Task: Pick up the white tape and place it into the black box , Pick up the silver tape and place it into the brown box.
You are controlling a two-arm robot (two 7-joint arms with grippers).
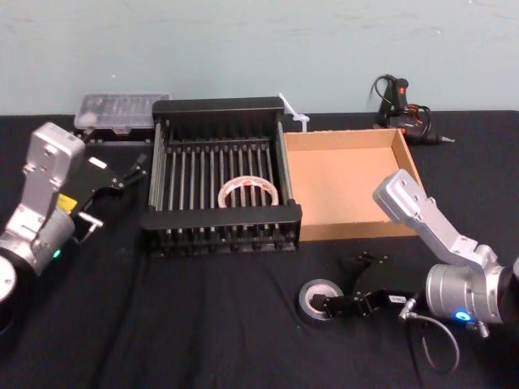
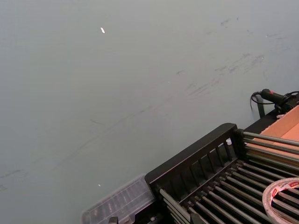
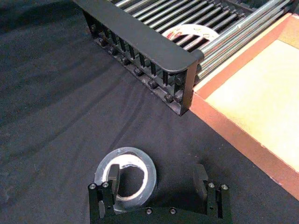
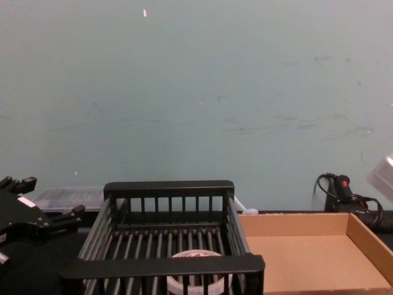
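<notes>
The silver tape (image 1: 312, 296) (image 3: 140, 161) lies flat on the black cloth in front of the brown box (image 1: 349, 182) (image 4: 307, 258). My right gripper (image 1: 346, 284) (image 3: 157, 176) is low over it and open. One of its fingers (image 3: 113, 175) sits over the roll's hole, while the other stands off the roll above the cloth. The white tape (image 1: 248, 192) (image 2: 285, 196) (image 4: 193, 279) rests on the slats inside the black box (image 1: 223, 217) (image 3: 140, 39). My left gripper (image 1: 130, 173) hovers open just left of that crate, holding nothing.
A clear plastic case (image 1: 122, 111) lies behind the crate at the back left. A black corded tool (image 1: 401, 101) sits at the back right behind the cardboard tray. A small white object (image 1: 296, 115) lies between the two boxes at the back.
</notes>
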